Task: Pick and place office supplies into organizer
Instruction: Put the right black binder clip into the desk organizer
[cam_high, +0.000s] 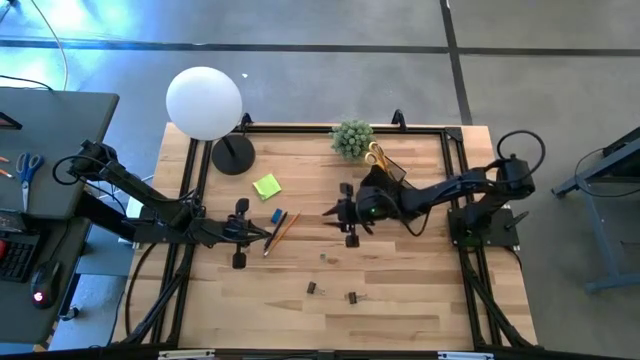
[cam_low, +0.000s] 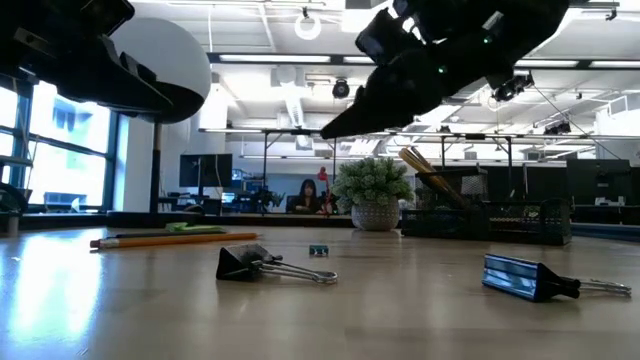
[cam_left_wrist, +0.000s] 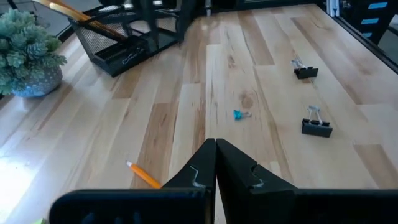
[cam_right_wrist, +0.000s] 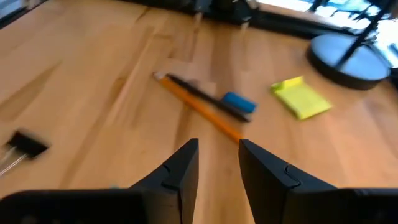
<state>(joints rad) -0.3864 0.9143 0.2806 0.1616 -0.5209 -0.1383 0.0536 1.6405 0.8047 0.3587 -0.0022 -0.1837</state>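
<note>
Two binder clips (cam_low: 262, 265) lie nearest on the tabletop (cam_high: 400, 300). Right claw (cam_high: 331, 212) hovers part-open, empty, facing the orange pencil (cam_high: 284, 229). Left claw (cam_high: 268, 238) is closed, empty. Organizer (cam_high: 388, 172) sits beside the plant (cam_high: 351, 138).

So on the table I count two black binder clips (cam_high: 311, 288) (cam_high: 352, 297), one orange pencil (cam_high: 283, 229) and one dark pen (cam_high: 271, 233) lying together just ahead of the left gripper (cam_high: 268, 234), one small blue block (cam_high: 277, 215), and one lime-green sticky-note pad (cam_high: 266, 186). There's one black mesh organizer (cam_high: 392, 172) behind the right gripper (cam_high: 328, 212) with one pair of yellow-handled scissors (cam_high: 374, 155) in it. Also one tiny blue bit (cam_left_wrist: 237, 114) I can't make out, one potted plant (cam_high: 351, 138) and one lamp (cam_high: 207, 105).
</note>
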